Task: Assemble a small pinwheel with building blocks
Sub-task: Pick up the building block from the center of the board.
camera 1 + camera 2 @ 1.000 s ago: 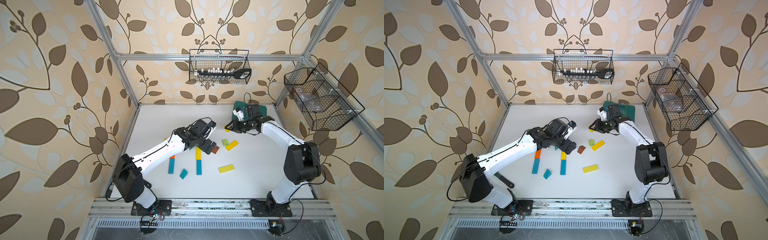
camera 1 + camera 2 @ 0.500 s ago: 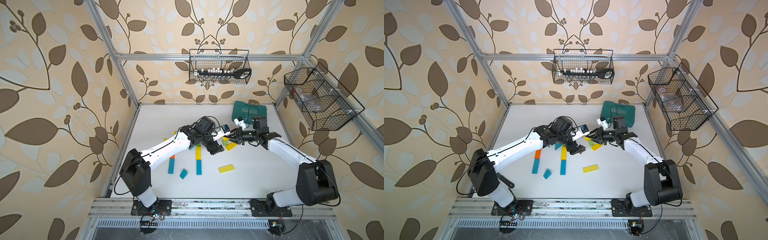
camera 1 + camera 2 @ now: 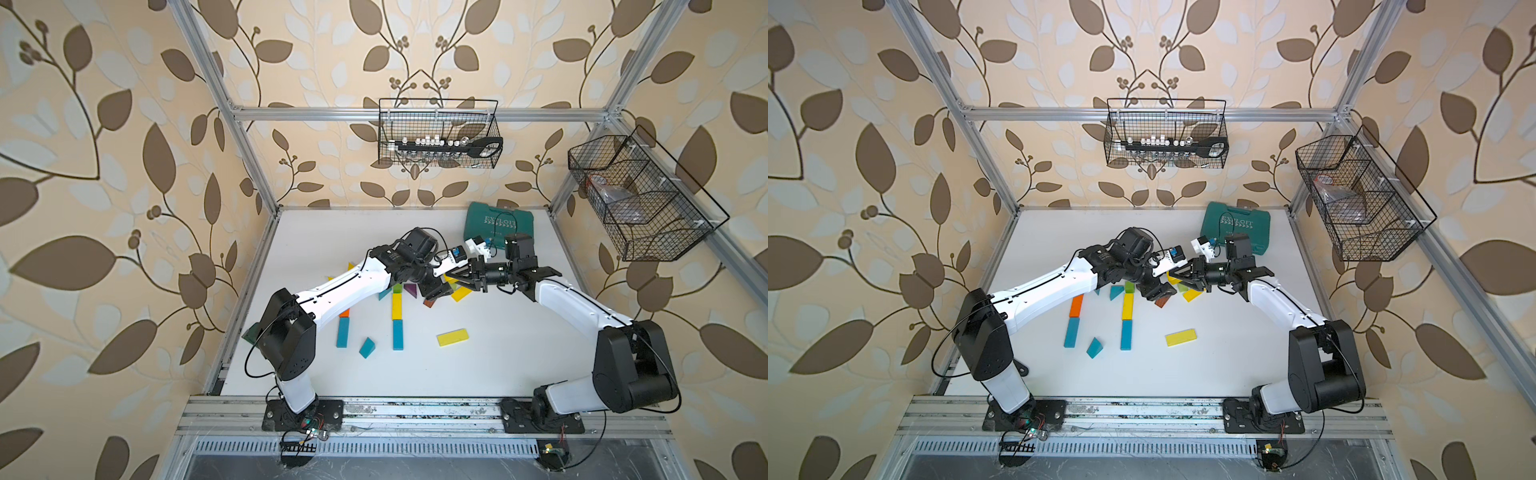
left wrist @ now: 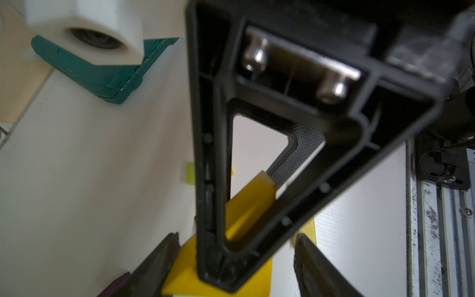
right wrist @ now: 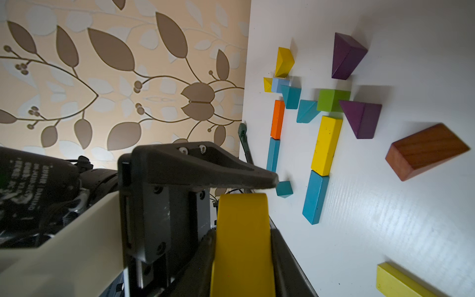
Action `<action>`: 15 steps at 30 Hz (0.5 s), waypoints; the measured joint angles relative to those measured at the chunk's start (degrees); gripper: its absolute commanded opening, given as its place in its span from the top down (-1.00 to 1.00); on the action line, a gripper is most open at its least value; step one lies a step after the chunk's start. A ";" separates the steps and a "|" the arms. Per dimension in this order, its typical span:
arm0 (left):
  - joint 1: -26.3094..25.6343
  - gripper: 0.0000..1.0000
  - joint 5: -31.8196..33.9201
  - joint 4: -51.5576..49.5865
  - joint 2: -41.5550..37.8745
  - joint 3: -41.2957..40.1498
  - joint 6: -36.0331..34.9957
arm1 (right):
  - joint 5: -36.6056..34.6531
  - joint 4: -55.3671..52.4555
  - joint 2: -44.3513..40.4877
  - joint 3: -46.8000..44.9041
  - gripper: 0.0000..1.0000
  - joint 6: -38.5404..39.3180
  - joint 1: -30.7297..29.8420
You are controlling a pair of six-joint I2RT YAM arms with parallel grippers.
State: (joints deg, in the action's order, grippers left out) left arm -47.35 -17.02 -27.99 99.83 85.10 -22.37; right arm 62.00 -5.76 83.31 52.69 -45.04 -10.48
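Right end effector [image 5: 243, 228] clamps a yellow block [image 5: 241, 257], apparently presenting it for handover to the left end effector [image 4: 235, 237], jaws parted.

Count from the right wrist view: purple wedges [image 5: 347, 55] [image 5: 362, 118] 2, upper right. Teal wedges [image 5: 291, 96] [image 5: 305, 111] [image 5: 284, 189] 3. Yellow wedges [image 5: 284, 61] [image 5: 267, 84] 2, top centre. Teal bars [image 5: 273, 154] [image 5: 315, 196] 2. Orange bar [image 5: 277, 119] 1. Pale-blue cube [image 5: 280, 84] 1. Brown wedge [image 5: 424, 151] 1, right edge.

In a top view I get yellow bars [image 3: 1128, 305] [image 3: 1180, 337] [image 3: 1192, 296] 3, mid-frame, and green cubes [image 3: 1129, 286] [image 3: 1182, 286] 2.

Plus 1 yellow block [image 5: 241, 244] at the bottom of the right wrist frame; I can't tell its shape. 18 pieces that I can see.

Also teal case [image 3: 1235, 228] 1, wire baskets [image 3: 1167, 100] [image 3: 1397, 170] 2, arms [image 3: 1038, 291] [image 3: 1279, 307] 2.
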 measured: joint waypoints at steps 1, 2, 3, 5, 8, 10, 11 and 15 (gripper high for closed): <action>0.00 -0.32 0.00 0.02 0.35 0.26 -0.20 | 0.13 0.02 0.00 0.00 0.87 -0.02 0.00; 0.00 -0.27 0.02 0.02 0.68 0.44 -0.31 | 0.37 0.04 0.00 0.00 0.87 -0.13 0.00; 0.00 -0.24 0.02 -0.07 1.01 0.68 -0.37 | 0.48 0.04 0.00 0.00 0.87 -0.15 0.00; 0.00 -0.18 0.04 -0.15 1.60 1.09 -0.70 | 0.87 0.04 0.00 0.00 0.87 -0.17 0.00; 0.00 -0.02 0.00 -0.46 2.19 1.68 -1.18 | 1.27 0.02 0.02 0.00 0.86 -0.15 0.00; 0.00 0.09 -0.07 -0.74 2.23 1.97 -1.46 | 1.27 0.02 0.09 0.00 0.83 -0.15 0.00; 0.00 0.18 -0.09 -0.92 2.23 2.16 -1.62 | 1.27 0.02 0.17 0.00 0.82 -0.15 0.00; -0.07 0.33 -0.37 -1.33 2.23 2.45 -1.88 | 1.64 0.15 0.68 0.00 0.64 -0.15 0.00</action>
State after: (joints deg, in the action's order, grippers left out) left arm -47.42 -17.39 -29.32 102.06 87.55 -24.25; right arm 63.64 -5.61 83.99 52.69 -45.19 -10.48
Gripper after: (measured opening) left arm 0.367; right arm 0.299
